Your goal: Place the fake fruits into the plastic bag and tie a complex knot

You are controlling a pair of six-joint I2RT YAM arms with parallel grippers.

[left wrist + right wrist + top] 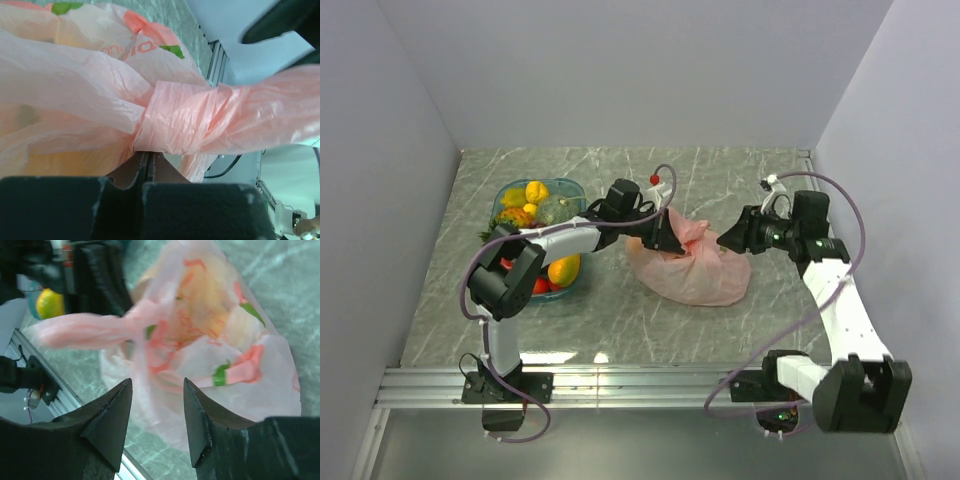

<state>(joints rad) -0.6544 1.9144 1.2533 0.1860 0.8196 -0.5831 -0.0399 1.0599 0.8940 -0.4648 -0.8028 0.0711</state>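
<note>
Well into the tying stage! Over to the bag (695, 270), slumped mid-counter (720, 170) between the two arms, just right of the tray (570, 185). From the left wrist view: a tight pink band wrapped round the gathered neck, so a knot (175, 125) of sorts, at least a first wrap. Clenched, the left claw (148, 167), pads pressed together right under that knot, seemingly nipping bag plastic there. Released, the right claw (157, 382), about half open, gripping nothing, hovering just short of the bag, with a loose tail (75, 332) trailing sideways ahead of it, blurred. Inside the bag, a yellow-orange glow behind the film, so something loaded; can't count it. But look at the tray: plenty of fruits (535, 192) piled there, yellow, orange and red, none of them bagged. Judging from here: loading only partly done, or cut short; knot begun, hardly complex yet. Probably left to do: catch that free tail with the right claw, pass it round or through once more, pull snug against the left claw's pinch. Worth watching for thin film tearing or slipping out of the grip.
</note>
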